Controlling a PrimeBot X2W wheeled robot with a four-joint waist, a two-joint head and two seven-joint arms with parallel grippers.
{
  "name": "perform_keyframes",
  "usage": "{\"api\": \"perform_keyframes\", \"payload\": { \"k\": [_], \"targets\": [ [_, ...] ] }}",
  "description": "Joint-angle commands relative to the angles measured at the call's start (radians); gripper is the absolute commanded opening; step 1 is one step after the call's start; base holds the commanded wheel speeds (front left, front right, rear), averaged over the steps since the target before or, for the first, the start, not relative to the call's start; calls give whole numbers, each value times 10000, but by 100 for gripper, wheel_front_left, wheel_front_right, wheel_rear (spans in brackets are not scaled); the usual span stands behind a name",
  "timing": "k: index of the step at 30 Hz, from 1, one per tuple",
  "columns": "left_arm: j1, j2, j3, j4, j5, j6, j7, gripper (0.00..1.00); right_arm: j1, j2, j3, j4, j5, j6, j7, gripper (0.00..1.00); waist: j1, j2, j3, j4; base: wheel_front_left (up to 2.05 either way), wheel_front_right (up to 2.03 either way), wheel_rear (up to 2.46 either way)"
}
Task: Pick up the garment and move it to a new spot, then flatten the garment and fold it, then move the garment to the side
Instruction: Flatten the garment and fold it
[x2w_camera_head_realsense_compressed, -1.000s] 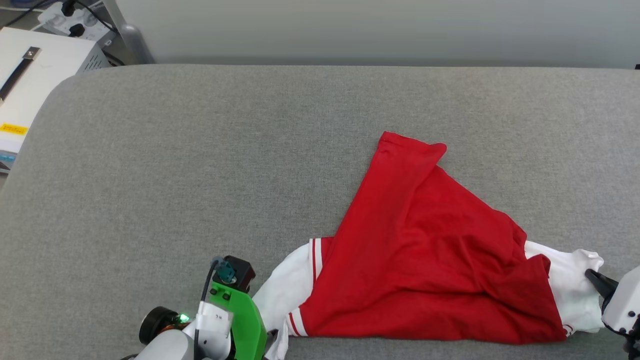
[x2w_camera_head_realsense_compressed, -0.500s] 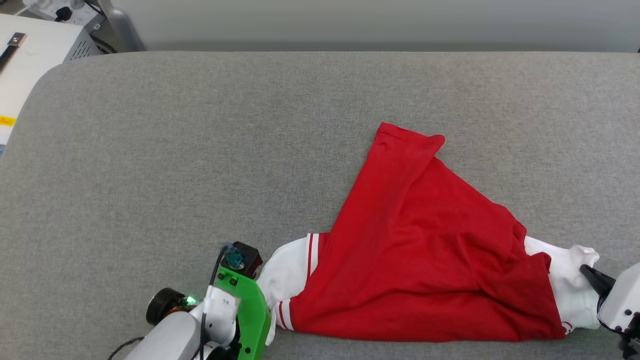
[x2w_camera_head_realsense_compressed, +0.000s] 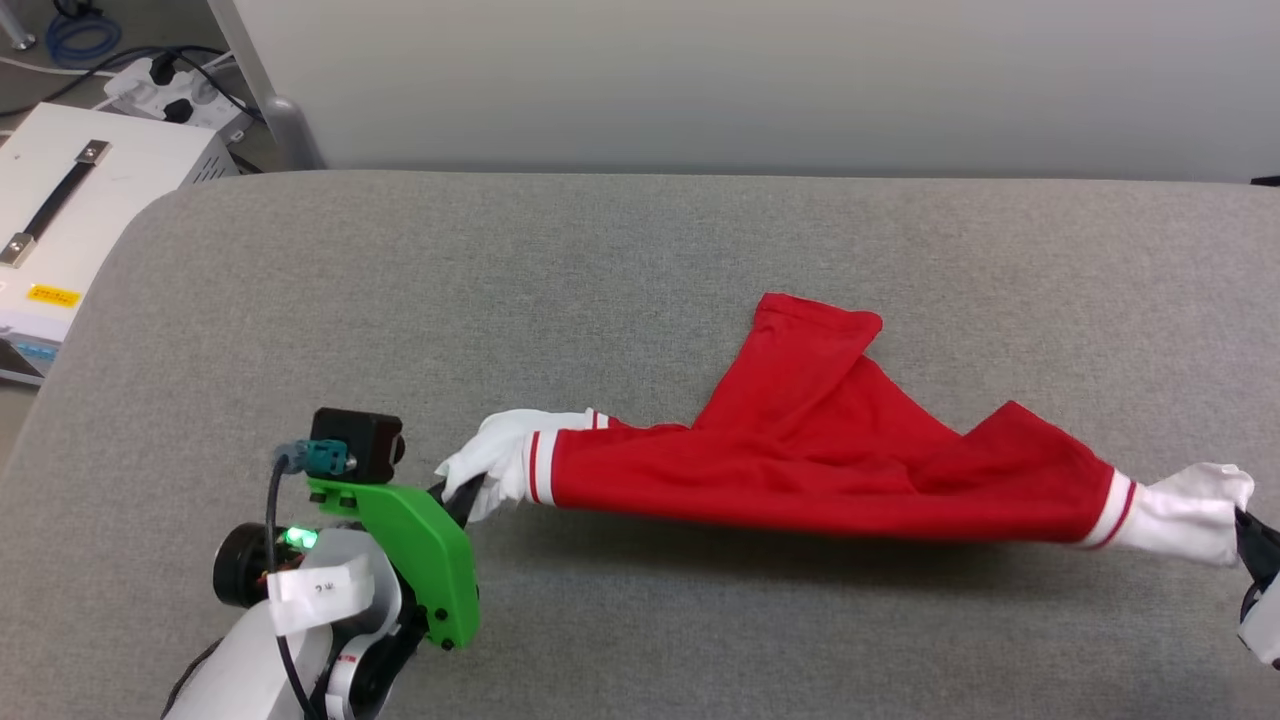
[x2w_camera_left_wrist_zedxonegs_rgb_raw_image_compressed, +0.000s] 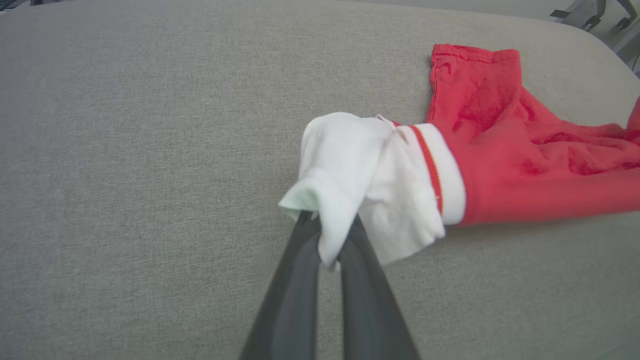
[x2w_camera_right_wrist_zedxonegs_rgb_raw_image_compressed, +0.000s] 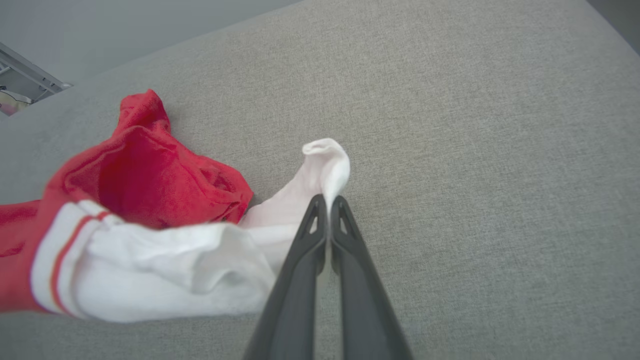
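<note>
Red garment (x2w_camera_head_realsense_compressed: 830, 470) hangs stretched over grey pad (x2w_camera_head_realsense_compressed: 640, 270), shadow beneath. L gripper (x2w_camera_head_realsense_compressed: 462, 497) pinches one white sleeve end, R gripper (x2w_camera_head_realsense_compressed: 1248, 525) the other at far right. Red flap trails back onto pad.

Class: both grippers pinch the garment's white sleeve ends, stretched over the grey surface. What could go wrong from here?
1. The left gripper and right gripper each pinch only a small bit of the garment; it may slip free under tension.
2. Its red corner lies on the surface and may drag or bunch.
</note>
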Motion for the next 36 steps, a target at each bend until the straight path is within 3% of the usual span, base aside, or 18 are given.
{"api": "perform_keyframes", "payload": {
  "k": [1,9,16,24,36],
  "targets": [
    [-69,91,178,-101,-139,99,-88,0,-119,-81,-39,-146,-37,-6,-48,0,0,-1,-162,34,0,0,0],
    [-1661,203,669,-271,-29,195,-97,0,-1486,-521,370,-703,-163,-6,-87,0,0,-1,-313,-55,0,0,0],
    [-4500,-132,791,1146,-28,-74,209,0,-4019,-838,863,-100,-489,-6,-150,0,0,-1,-13,-121,0,0,0],
    [-8254,-341,919,4169,480,-264,-105,0,-8237,-1204,1896,2250,-767,-6,-652,0,0,-1,1229,-468,0,0,0],
    [-12595,-487,1061,6807,1504,-394,-2824,0,-13677,-1094,2832,5990,-1430,-6,-3189,0,0,-1,3591,-1018,0,0,0]
  ]
}}
